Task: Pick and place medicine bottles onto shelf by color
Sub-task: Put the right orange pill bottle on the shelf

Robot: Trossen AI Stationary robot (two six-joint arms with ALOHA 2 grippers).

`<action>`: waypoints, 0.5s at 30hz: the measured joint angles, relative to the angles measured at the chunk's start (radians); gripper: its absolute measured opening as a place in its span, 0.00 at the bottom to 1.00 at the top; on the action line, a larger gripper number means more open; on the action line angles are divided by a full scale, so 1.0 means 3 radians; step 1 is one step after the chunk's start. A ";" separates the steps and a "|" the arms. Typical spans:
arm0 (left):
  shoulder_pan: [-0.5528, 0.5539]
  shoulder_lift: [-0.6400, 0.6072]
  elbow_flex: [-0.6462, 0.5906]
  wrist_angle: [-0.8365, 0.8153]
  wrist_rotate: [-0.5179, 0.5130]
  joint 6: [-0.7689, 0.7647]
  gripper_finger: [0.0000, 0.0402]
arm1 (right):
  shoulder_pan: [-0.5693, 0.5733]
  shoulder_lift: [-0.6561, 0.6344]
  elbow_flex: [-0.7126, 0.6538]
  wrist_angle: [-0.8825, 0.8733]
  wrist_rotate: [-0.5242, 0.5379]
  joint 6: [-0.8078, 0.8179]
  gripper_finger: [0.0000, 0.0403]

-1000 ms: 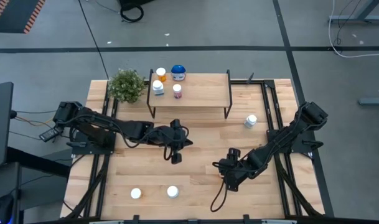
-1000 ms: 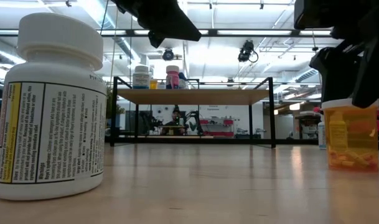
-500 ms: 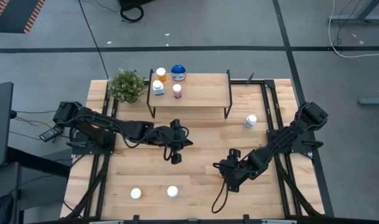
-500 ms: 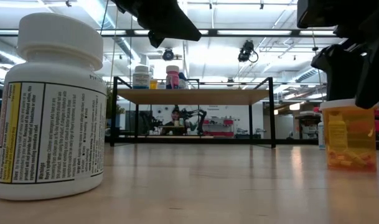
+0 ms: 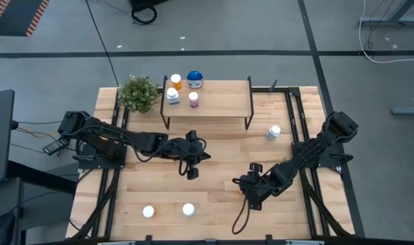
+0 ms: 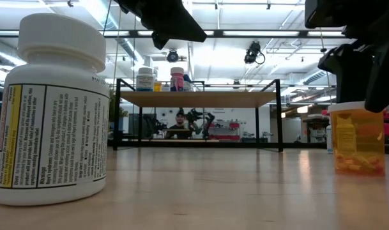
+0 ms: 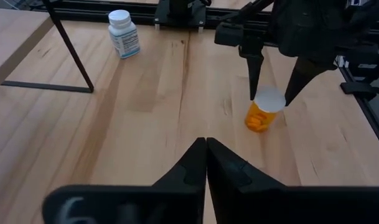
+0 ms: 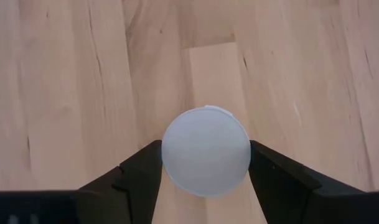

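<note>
The orange bottle (image 7: 262, 114), white-capped with pills inside, stands on the table (image 5: 213, 153) at about five o'clock from the shelf (image 5: 220, 99). The right gripper (image 8: 205, 167) grips its cap between its fingers. The left gripper (image 7: 206, 155) hovers pinched together mid-table.

Between my right gripper's black fingers (image 8: 139, 171) I see a pill bottle's round white cap — pale wood tabletop (image 8: 71, 74) beneath, streaked brown.

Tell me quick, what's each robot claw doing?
Left gripper: shut, holding nothing.
Right gripper: closed on the white cap of the orange bottle, gripping it.
</note>
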 joint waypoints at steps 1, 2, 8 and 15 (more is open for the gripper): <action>0.0000 0.0000 0.0000 -0.0001 0.0000 0.0000 0.03 | -0.0001 -0.0001 0.0000 0.0000 -0.0002 -0.0022 0.57; 0.0000 0.0000 0.0000 -0.0001 0.0000 0.0000 0.03 | -0.0007 -0.0009 0.0000 -0.0002 -0.0007 -0.0047 0.57; 0.0000 0.0000 0.0001 -0.0046 0.0000 -0.0003 0.03 | -0.0156 -0.0050 0.0317 -0.0283 0.0007 -0.0286 0.57; -0.0004 0.0000 0.0001 -0.0071 0.0001 -0.0085 0.05 | -0.0487 -0.0047 0.1150 -0.1466 0.0393 -0.0751 0.57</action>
